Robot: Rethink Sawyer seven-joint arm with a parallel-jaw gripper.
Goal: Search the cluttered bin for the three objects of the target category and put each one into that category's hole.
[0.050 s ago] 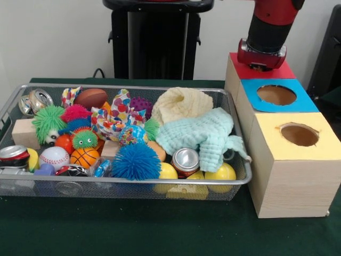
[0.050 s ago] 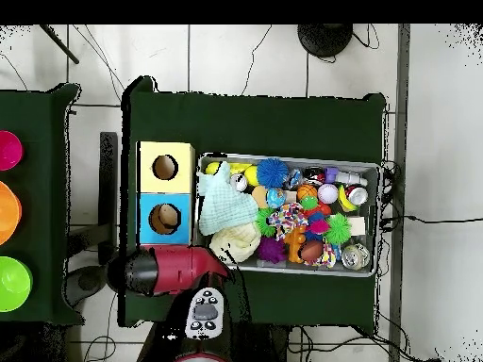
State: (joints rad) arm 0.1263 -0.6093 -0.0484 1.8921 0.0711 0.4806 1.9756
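Red-and-black arm's gripper [image 1: 261, 63], state indiscernible, over the red-topped wooden box [image 1: 282, 70]; rise clear before reaching into the wire-mesh bin [image 1: 234, 184].

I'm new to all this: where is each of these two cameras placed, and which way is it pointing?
Front view: sits low across the table, facing the robot; it looks at the wire bin of toys and cloths and the wooden box with holes; the red and black arm comes down over the red-topped section.
Overhead view: hangs above the table, looking straight down; the arm reaches in from the bottom, over the box's red end.
Shared: the bin, the box, the arm. The gripper is hidden in both.
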